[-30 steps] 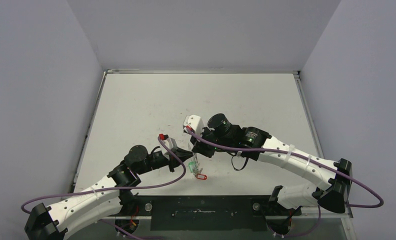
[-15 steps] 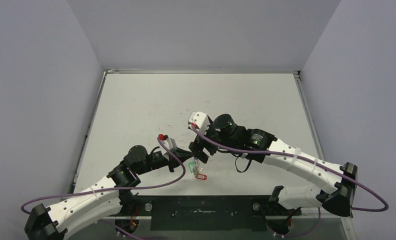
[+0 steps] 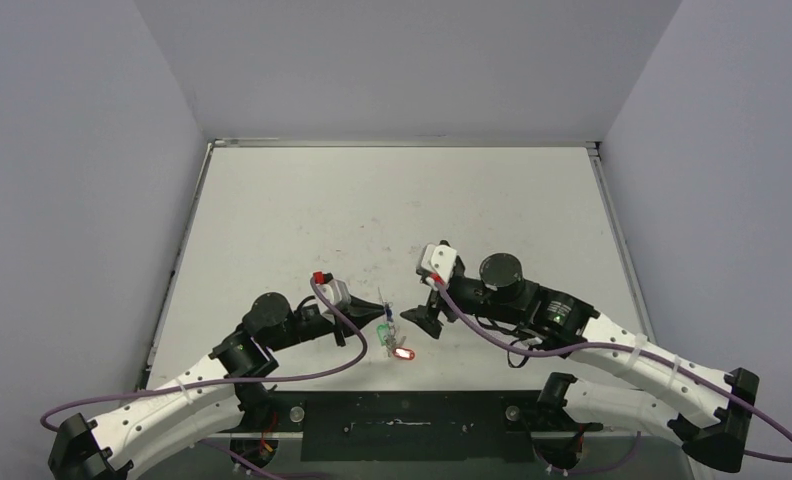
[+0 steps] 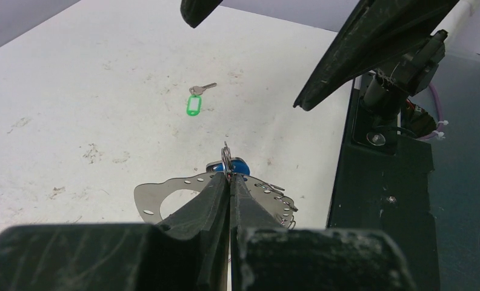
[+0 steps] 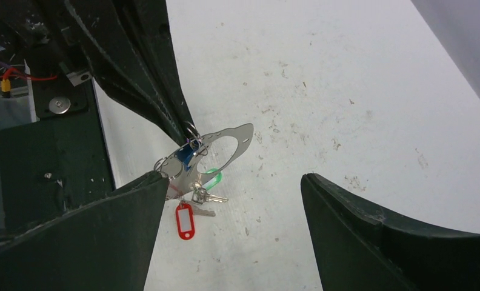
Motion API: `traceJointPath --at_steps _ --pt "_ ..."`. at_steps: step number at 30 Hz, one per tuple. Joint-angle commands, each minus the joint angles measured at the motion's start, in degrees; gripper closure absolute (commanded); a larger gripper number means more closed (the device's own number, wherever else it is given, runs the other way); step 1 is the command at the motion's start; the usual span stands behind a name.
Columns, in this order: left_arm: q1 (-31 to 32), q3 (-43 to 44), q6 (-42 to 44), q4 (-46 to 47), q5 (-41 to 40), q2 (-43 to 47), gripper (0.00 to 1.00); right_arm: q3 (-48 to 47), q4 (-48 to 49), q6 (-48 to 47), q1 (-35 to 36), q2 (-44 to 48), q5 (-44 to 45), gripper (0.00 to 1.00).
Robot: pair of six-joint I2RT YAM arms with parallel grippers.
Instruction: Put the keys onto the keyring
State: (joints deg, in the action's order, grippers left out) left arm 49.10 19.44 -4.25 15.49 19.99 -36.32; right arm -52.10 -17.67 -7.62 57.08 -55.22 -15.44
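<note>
While the left fingers [image 4: 213, 203] were clenched on one of the small wire loops at the rim of the keyring [image 4: 143, 195], holding the hoop at a tilt and apparently clear of the bench [image 4: 74, 91], the right fingers [image 5: 104, 236] stood spread wide nearby with nothing between them. A blue tag [image 4: 236, 165] sat tight against the gripped loop, so that key looked threaded on. Just below the hoop, the right wrist view showed a red tag [image 5: 184, 219] and a couple of silver keys [image 5: 204, 197] bunched together. Whether they hung from the rim or lay on the bench beneath could not be told. Farther out, the left wrist view showed a green-tagged key [image 4: 194, 104] lying flat on the bench, apart from the hoop and attached to nothing. By my reading the job was partly done: one key was apparently on and another perhaps on. The green one at least was left to be picked up and worked onto a loop, most likely by the free right fingers.
</note>
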Motion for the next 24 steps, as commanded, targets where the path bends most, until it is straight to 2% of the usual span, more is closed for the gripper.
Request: traceJointPath --at_steps 1,5,8,12,18,24 --pt "0.2 2.2 1.5 2.0 2.3 1.1 1.00 6.1 10.6 -6.8 0.0 5.1 -1.7 0.18" --pt "0.2 1.7 2.7 2.4 4.0 1.1 1.00 10.9 15.0 -11.8 0.0 6.5 -6.6 0.19" --pt "0.2 0.9 2.9 3.7 5.0 1.1 1.00 11.1 15.3 -14.3 0.0 4.8 -9.1 0.21" --pt "0.2 0.5 2.8 4.9 6.0 0.7 1.00 9.8 15.3 -13.9 -0.1 1.9 -12.0 0.25" --pt "0.2 0.4 2.6 5.9 6.9 0.0 1.00 10.1 20.0 -12.5 -1.0 0.3 -16.3 0.47" --pt "0.3 0.7 2.4 6.3 7.6 -0.7 1.00 10.3 23.4 -6.0 -5.5 -1.1 -24.9 0.48"
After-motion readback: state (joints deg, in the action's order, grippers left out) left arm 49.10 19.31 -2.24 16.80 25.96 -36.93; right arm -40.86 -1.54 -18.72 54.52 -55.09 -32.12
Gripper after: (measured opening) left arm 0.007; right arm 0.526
